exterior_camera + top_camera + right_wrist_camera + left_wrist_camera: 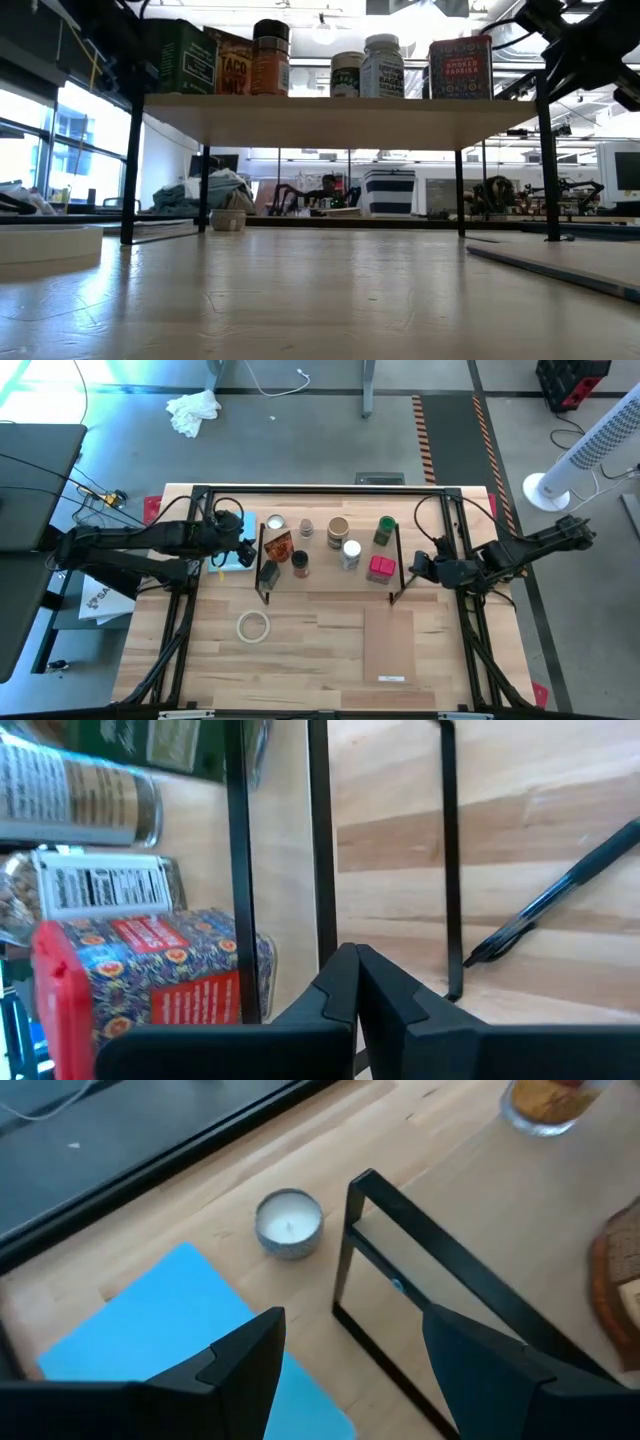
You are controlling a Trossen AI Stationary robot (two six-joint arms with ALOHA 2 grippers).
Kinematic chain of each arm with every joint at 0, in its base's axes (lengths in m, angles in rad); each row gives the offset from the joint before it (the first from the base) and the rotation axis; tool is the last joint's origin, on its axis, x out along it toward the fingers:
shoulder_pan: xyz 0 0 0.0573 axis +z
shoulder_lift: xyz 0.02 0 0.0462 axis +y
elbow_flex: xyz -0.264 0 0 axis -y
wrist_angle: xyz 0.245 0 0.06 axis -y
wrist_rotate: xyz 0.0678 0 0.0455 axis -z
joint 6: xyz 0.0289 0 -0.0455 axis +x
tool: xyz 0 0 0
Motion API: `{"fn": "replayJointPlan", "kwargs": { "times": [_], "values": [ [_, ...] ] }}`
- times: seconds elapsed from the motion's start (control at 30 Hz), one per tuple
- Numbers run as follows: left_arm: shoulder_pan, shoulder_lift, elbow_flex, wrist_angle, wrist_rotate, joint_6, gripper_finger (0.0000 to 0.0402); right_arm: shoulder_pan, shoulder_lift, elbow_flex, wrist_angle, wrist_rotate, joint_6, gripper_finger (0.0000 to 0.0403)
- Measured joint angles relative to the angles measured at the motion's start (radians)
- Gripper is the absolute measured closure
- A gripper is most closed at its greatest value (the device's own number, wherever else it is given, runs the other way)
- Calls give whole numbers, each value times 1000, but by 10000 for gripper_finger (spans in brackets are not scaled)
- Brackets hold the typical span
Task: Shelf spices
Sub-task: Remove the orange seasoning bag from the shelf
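Observation:
The shelf [330, 585], a pale plank on black wire end frames, stands mid-table and also shows in the low view [340, 115]. Several spices stand on it, among them a green tin [385, 530], a red tin [381, 567] and a white-topped jar [351, 553]. A small white-topped tin [289, 1223] rests on the table by the shelf's left frame [400, 1250]. My left gripper [350, 1360] is open and empty at the shelf's left end, over the pad's edge. My right gripper [355, 985] is shut and empty at the shelf's right frame [320, 840], beside the red tin [150, 970]. My right gripper's shut fingertips [340, 975] stand level by the top of the shelf's right wire end frame, coming from the table's right side. Whether they touch the frame I cannot tell.
A white tape ring [253, 625] and a thin flat pale board [388, 645] lie on the near half of the table. A light-blue pad [150, 1320] lies left of the shelf. A dark pen [540, 915] lies on the table beyond the right frame.

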State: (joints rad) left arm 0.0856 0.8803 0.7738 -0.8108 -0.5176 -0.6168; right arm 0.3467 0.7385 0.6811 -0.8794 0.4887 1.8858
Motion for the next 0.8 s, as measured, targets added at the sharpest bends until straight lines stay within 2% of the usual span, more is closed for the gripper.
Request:
{"fn": "replayJointPlan", "kwargs": {
  "times": [0.37, 0.47, 0.63, 0.8],
  "values": [
    [0, -159, 1, 28, 0, -23, 168, 0, -52, 46, -137, 68, 0, 403],
    [0, -192, 1, 168, 34, -41, 167, 0, -55, 46, -137, 80, 0, 403],
    [-1, -199, 3, 489, 178, 70, 153, 0, -54, 46, -150, 88, -1, 403],
    [-1, -146, 89, 550, 230, 129, 146, 0, -54, 46, -150, 96, -8, 403]
  ]
}}
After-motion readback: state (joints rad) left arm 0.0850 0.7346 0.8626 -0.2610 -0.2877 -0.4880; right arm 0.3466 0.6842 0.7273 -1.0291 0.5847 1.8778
